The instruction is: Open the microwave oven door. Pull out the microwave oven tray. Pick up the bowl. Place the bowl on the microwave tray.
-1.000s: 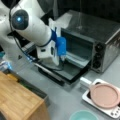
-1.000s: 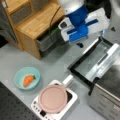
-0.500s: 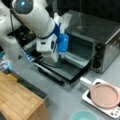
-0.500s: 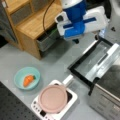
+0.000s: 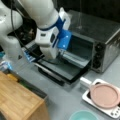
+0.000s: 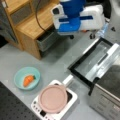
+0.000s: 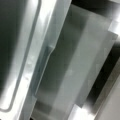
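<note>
1. Nearest you, the bowl (image 5: 82, 116) sits on the table at a front view's bottom, untouched, with an orange piece (image 6: 28, 80) inside it.
2. Beside it the pink plate (image 5: 104, 95) rests on its white base (image 5: 86, 98), just beside the door's corner; the wooden cabinet (image 5: 17, 100) crowds the other side.
3. The microwave oven door (image 5: 62, 71) lies flat open, as it did a second ago, so that step is done.
4. The gripper (image 5: 60, 53) has lifted slightly above the door, near the oven mouth; its claw is spread wide open.
5. At the mouth of the microwave oven (image 5: 100, 32) a pale edge, seemingly the microwave oven tray (image 5: 75, 59), shows little drawn out.
</note>
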